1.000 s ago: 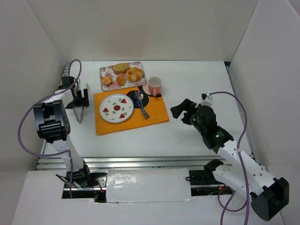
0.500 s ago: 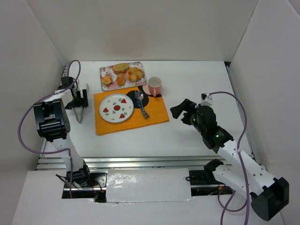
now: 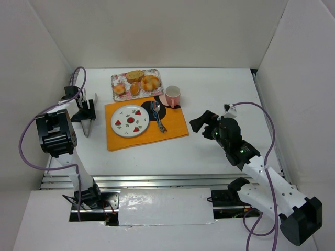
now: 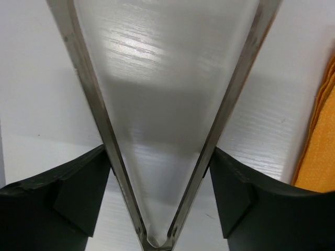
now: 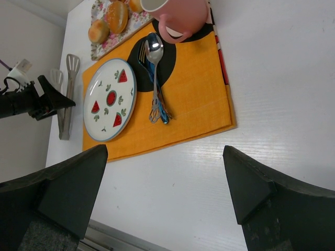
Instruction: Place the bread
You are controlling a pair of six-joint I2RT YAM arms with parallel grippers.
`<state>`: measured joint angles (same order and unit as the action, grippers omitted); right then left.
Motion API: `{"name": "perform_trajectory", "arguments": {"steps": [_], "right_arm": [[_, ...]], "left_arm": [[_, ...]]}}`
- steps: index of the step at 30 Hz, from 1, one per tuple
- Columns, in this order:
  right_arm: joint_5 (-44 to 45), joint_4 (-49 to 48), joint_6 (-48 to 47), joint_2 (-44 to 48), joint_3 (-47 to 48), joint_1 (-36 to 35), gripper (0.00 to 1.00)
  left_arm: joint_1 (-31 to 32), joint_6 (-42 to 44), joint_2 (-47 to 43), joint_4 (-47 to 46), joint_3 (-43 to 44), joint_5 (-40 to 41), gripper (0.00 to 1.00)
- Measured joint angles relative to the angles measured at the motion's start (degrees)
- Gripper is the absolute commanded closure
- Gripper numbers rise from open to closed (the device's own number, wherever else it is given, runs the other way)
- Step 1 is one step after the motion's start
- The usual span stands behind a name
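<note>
The bread [image 3: 135, 89], a small oval golden-brown bun, lies on the floral tray [image 3: 118, 79] at the back; it also shows in the right wrist view [image 5: 117, 15]. My left gripper [image 3: 86, 111] is at the table's left, closing on metal tongs [image 3: 88, 123]. In the left wrist view the fingers [image 4: 84, 193] flank both arms of the tongs [image 4: 230, 104] near the hinge, and the gripper [image 4: 159, 151] is low over the table. My right gripper [image 3: 201, 123] is open and empty, right of the orange placemat [image 3: 172, 125], above bare table [image 5: 165, 151].
A white plate with a watermelon pattern [image 3: 130, 121] sits on the placemat. A spoon and fork [image 3: 157, 116] lie beside it, and a pink cup [image 3: 172, 95] stands behind. The tray also holds a darker round loaf [image 3: 134, 75] and pale clustered rolls [image 3: 151, 82]. White walls enclose the table.
My left gripper has shifted slightly to the left and begun closing on the tongs. The right arm has barely moved.
</note>
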<state>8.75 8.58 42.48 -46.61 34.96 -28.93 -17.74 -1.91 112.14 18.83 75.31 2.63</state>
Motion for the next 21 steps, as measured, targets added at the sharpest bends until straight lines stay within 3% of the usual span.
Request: {"name": "perform_trajectory", "arguments": {"steps": [1, 4, 15, 21], "right_arm": [[0.0, 0.0, 0.0, 0.0, 0.0, 0.0, 0.0], [-0.11, -0.02, 0.0, 0.02, 0.02, 0.0, 0.0], [-0.87, -0.02, 0.0, 0.02, 0.02, 0.0, 0.0], [-1.09, -0.02, 0.0, 0.02, 0.02, 0.0, 0.0]], "left_arm": [[0.0, 0.04, 0.2, 0.0, 0.26, -0.2, 0.25], [-0.04, -0.02, 0.96, 0.22, 1.25, -0.87, 0.36], [0.42, -1.64, 0.42, 6.08, 5.81, -1.49, 0.3], [3.23, -1.77, -1.44, 12.66, 17.09, 0.68, 0.34]]}}
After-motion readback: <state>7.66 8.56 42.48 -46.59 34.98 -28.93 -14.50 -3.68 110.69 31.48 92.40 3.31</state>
